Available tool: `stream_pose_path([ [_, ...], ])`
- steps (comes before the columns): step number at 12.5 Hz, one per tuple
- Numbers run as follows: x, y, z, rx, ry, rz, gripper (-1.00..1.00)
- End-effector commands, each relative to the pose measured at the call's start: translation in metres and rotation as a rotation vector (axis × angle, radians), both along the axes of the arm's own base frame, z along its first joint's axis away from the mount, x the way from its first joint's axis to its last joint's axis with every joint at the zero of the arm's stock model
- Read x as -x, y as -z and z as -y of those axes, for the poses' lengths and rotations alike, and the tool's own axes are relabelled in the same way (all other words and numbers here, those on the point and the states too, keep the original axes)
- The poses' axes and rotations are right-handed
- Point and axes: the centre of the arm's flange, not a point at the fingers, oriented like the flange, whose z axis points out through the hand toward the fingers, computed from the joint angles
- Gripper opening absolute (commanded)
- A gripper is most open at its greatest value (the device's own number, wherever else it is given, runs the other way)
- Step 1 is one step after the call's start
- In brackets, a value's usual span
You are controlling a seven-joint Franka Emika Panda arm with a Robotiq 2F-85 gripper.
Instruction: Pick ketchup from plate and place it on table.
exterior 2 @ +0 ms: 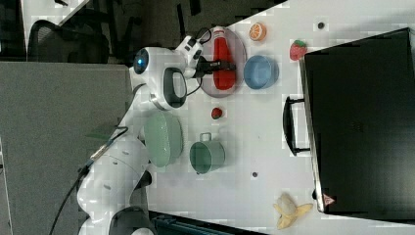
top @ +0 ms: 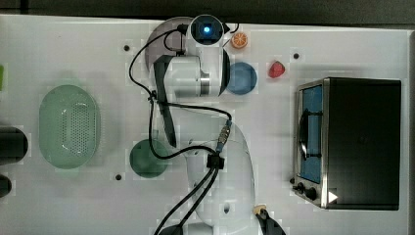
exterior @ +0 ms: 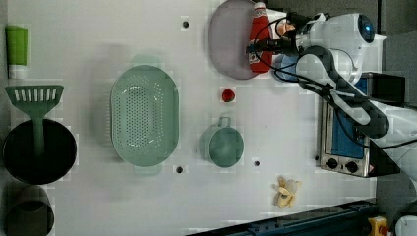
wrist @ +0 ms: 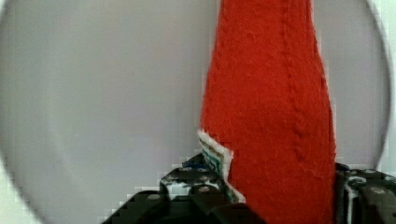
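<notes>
Ketchup (wrist: 275,116) lying on lilac-grey plate (wrist: 93,102), clamped by gripper (wrist: 275,196).
Red felt-like bottle, stitched down its length, whitish label at left flank, white cap toward the right view's top; black fingers (wrist: 196,186) pressed against both sides, partly closed around body.

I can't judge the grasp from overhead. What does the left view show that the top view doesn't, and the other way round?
Left view: the ketchup lies on the plate with the jaws closed across its body. It also shows a spatula, a black pot and a banana.
Top view: the strawberry. Here the arm covers the ketchup.
Both: the plate's rim, the colander, the green cup and the toaster oven.
</notes>
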Motion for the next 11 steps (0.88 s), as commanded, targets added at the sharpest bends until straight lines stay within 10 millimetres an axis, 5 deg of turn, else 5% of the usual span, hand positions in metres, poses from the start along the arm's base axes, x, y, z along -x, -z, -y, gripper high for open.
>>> stream_pose_path([
  [1, -0.018, -0.152, 0.000, -0.022, 0.049, 0.102, 0.19],
  [4, 0.005, -0.228, 0.013, -0.069, 0.092, 0.019, 0.19],
  [7, 0.031, -0.283, 0.040, -0.046, 0.162, -0.018, 0.19],
  [11, 0.082, -0.309, 0.073, -0.015, 0.228, -0.107, 0.19],
])
